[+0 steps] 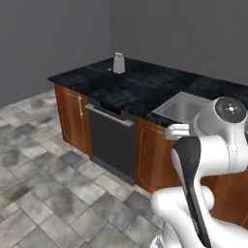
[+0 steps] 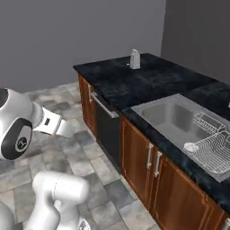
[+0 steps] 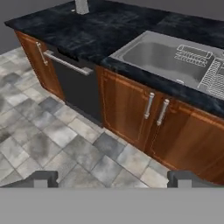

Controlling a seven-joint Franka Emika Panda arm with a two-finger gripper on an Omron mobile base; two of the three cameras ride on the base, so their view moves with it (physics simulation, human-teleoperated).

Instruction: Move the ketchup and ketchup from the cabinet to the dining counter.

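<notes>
Gripper [image 3: 112, 178]: jaws spread about as wide as they go, nothing btwn them, touching nothing; both dark fingertips [image 3: 41, 178] sit at the bottom of the hand view, well apart, hanging over the floor in front of the lower doors.

Dining counter [image 1: 140, 85]: black, white-veined marble, lies ahead of and beyond the gripper, well apart from it. Ketchup bottles and wall cabinet: can't place them from these views.

Room, big to small:
- Grey walls [image 2: 67, 36] behind the counter; mottled grey tile floor [image 1: 43, 193] in front.
- Reddish-brown lower cabinets [image 2: 143, 161] under the counter, w/ vertical silver handles [image 3: 149, 105].
- Dark dishwasher front [image 1: 111, 140] w/ a horizontal bar handle, set btwn wooden doors, left of the sink.
- Steel sink [image 2: 175, 117] sunk into the marble toward the right end.
- Wire dish rack [image 2: 211, 143] in the right part of the basin.
- Small grey upright item [image 1: 118, 63] near the counter's far edge, well away from the sink; too small to tell what it is.
</notes>
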